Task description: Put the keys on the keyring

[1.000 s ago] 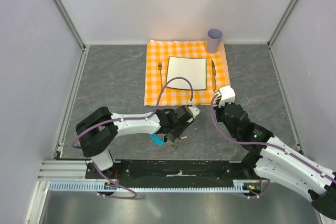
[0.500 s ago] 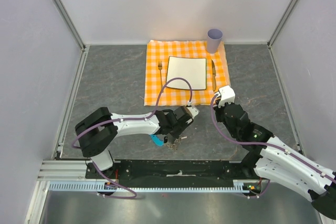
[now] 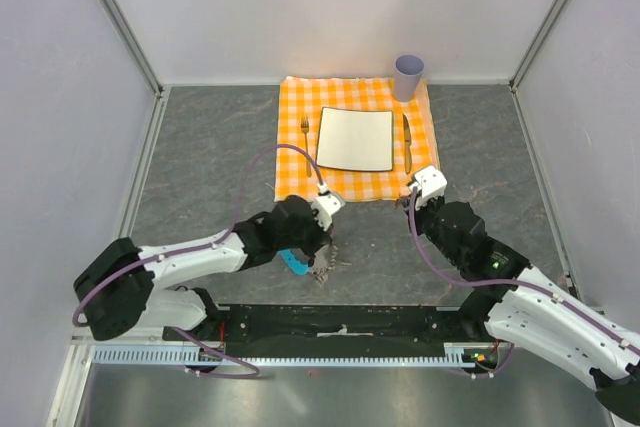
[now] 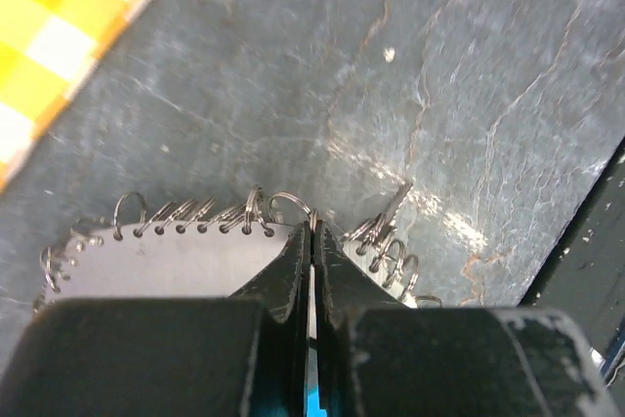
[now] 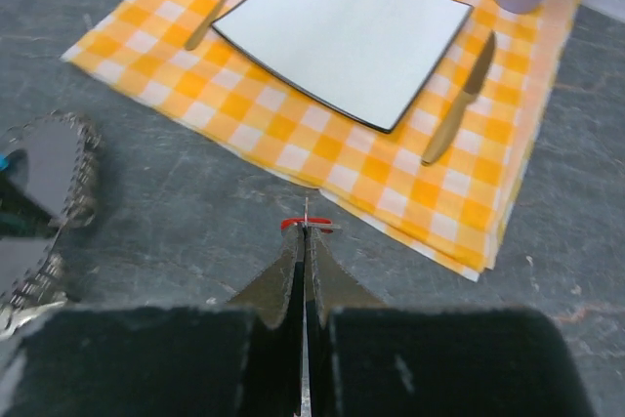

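The keyring [image 3: 322, 268] is held up off the grey table near the front edge, a loop of small silvery rings with a blue tab [image 3: 293, 262]. My left gripper [image 3: 320, 247] holds it. In the left wrist view the jaws [image 4: 313, 231] are shut on one ring [image 4: 291, 204] of the loop, with the blue tab [image 4: 312, 403] showing between the fingers. My right gripper [image 3: 415, 194] hovers just off the cloth's near right corner. In the right wrist view it [image 5: 305, 237] is shut on the red-headed key [image 5: 307, 225], held edge-on. The keyring [image 5: 61, 175] shows at the left there.
An orange checked cloth [image 3: 292, 169] lies at the back middle with a white square plate [image 3: 355, 139], a fork [image 3: 305, 139], a knife [image 3: 407, 143] and a purple cup [image 3: 408, 76]. A black rail [image 3: 340, 322] runs along the near edge.
My left arm has swung its elbow out to the left, and its gripper now reaches the keyring from the left. My right gripper has moved slightly towards the cloth.
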